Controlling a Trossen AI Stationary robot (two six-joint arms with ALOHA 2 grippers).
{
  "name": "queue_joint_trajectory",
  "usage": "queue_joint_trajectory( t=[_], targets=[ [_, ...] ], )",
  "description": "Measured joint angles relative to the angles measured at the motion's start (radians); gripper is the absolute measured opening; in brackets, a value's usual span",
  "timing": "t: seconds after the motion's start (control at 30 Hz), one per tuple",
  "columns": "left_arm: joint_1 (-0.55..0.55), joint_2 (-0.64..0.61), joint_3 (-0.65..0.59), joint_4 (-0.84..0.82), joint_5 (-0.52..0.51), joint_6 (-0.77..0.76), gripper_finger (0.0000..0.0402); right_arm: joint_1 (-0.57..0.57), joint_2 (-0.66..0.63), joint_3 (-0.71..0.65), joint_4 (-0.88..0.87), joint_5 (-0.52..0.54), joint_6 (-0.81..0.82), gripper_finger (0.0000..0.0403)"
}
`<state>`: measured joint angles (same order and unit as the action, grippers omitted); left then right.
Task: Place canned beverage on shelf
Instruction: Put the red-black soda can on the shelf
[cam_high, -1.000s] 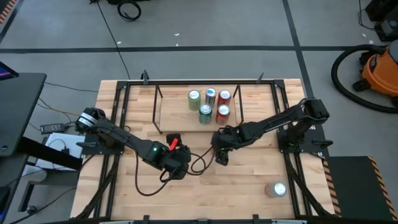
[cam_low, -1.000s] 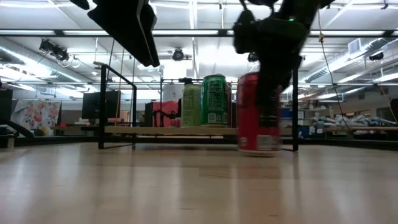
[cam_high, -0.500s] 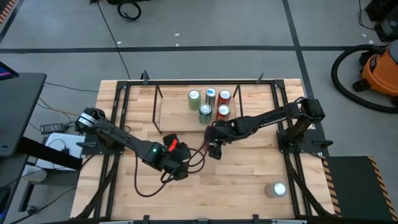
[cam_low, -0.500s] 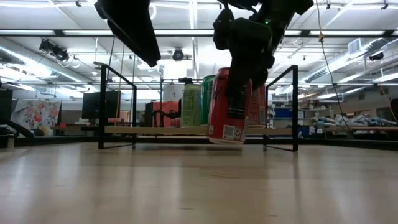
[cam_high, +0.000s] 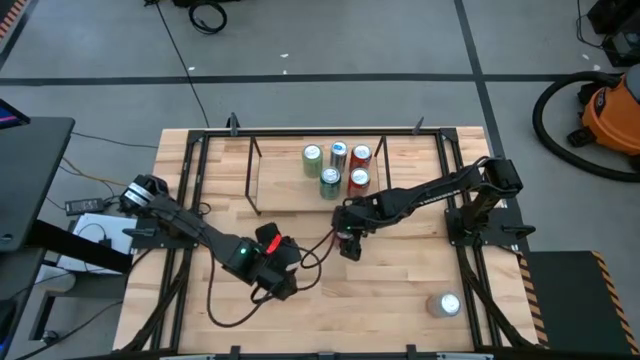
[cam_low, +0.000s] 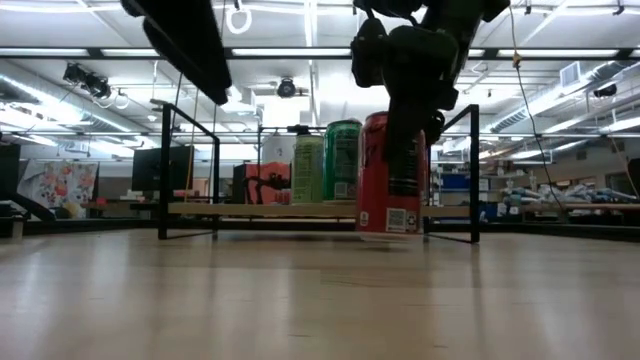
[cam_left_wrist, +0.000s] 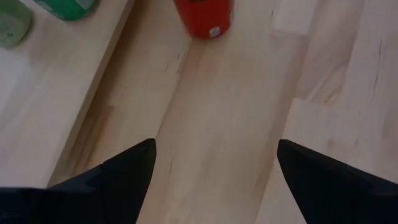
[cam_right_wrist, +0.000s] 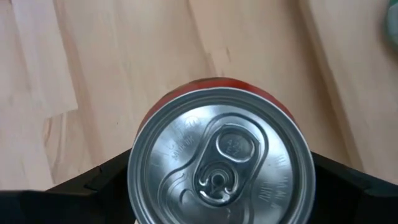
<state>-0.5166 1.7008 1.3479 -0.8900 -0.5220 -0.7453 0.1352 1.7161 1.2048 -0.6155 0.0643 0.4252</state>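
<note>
a: while the overhead camera hides it under the arm, the low view shows the red aluminium drink can (cam_low: 390, 175) plainly, clamped in the right gripper (cam_low: 400, 100) and hanging upright just clear of the pale wooden table (cam_low: 300, 300).

b: and where is it against the low black-rod rack with the light wood deck (cam_high: 285, 195)?

a: from above, the right gripper (cam_high: 347, 238) sits just in front of the rack's front edge, near its right half. five cans stand on the deck: pale green can (cam_high: 312, 156), blue-white can (cam_high: 338, 152), red can at the back (cam_high: 361, 155), green can (cam_high: 329, 180) and a second red can (cam_high: 357, 179).

b: does the wrist camera add anything?

a: the right wrist view looks straight down on the held can's silver lid (cam_right_wrist: 217, 171), with a dark finger (cam_right_wrist: 348, 186) against each side. the low view cannot show that.

b: the left arm?

a: the left gripper (cam_high: 272, 268) hovers over the table's middle front, fingers (cam_left_wrist: 118, 174) spread apart and holding nothing. its wrist view catches the held can's base (cam_left_wrist: 204, 15).

b: anything else?

a: a silver can standing upright near the front right corner, seen only from overhead.
</note>
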Motion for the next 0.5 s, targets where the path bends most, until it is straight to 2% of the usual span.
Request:
queue_joint_trajectory(
  t=[0.27, 0.5],
  targets=[
    [-0.056, 0.0, 0.0, -0.064, 0.0, -0.052, 0.0347, 0.007, 0.0, 0.0, -0.015, -0.074, -0.036, 0.0346],
    [-0.077, 0.001, 0.0, -0.064, 0.0, -0.056, 0.0347, 0.005, 0.0, 0.0, -0.013, -0.068, -0.036, 0.0355]
  ],
)
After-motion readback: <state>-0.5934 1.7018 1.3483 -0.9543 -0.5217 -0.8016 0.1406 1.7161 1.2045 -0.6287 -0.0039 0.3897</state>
